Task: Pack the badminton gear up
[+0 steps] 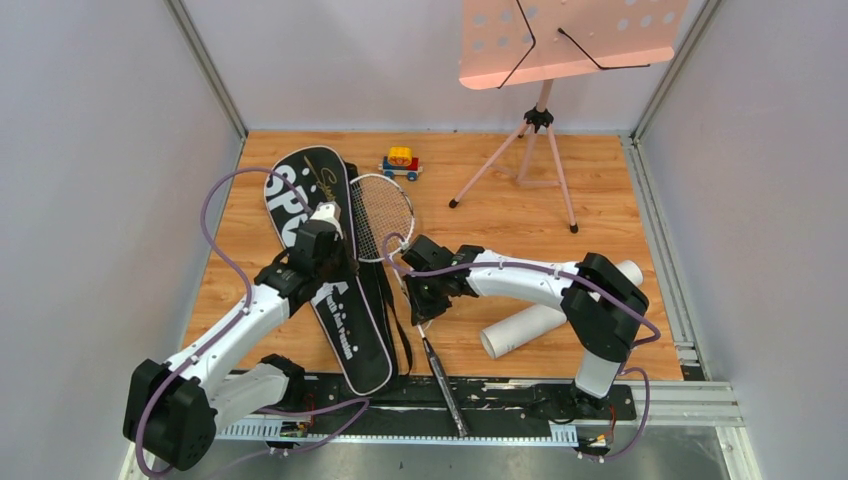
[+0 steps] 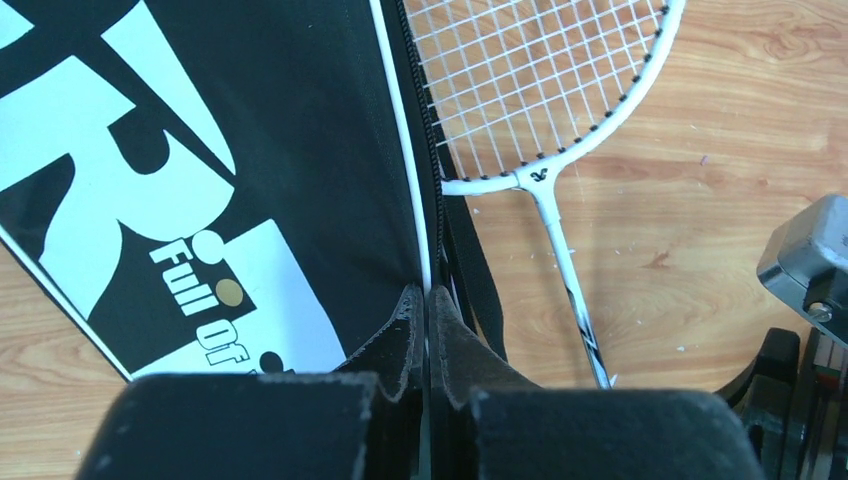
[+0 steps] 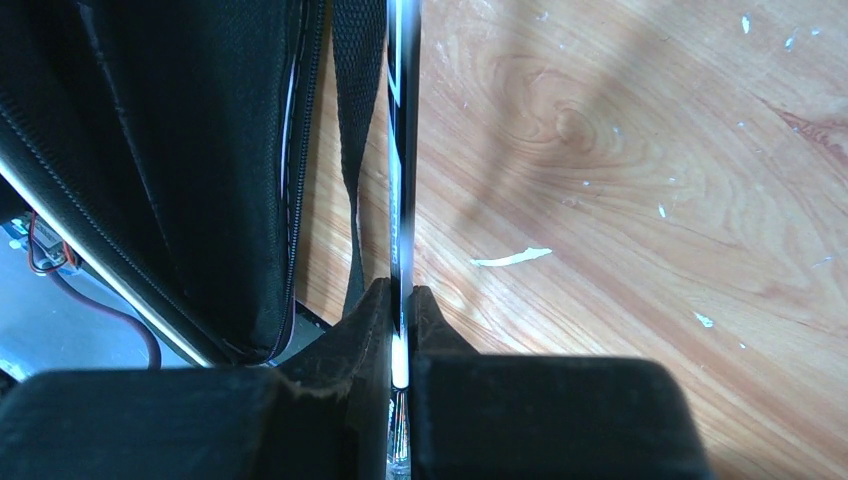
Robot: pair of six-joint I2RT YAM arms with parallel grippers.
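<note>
The long black bag (image 1: 345,330) with white lettering lies diagonally at the left. My left gripper (image 1: 340,262) is shut on its right edge; in the left wrist view the jaws (image 2: 427,292) pinch the white-piped rim of the bag (image 2: 250,150). A white-framed racket (image 1: 382,215) lies with its head beside and partly under the bag's edge, and it also shows in the left wrist view (image 2: 530,90). My right gripper (image 1: 424,308) is shut on the racket's shaft (image 3: 402,200), jaws (image 3: 402,292) tight around it. The white tube (image 1: 540,318) lies by the right arm. No shuttlecocks or second racket show.
A pink perforated music stand (image 1: 545,120) stands at the back right. A small toy car (image 1: 400,162) sits at the back, next to the racket head. The bag's black strap (image 3: 350,150) hangs beside the shaft. A metal rail (image 1: 480,395) runs along the near edge.
</note>
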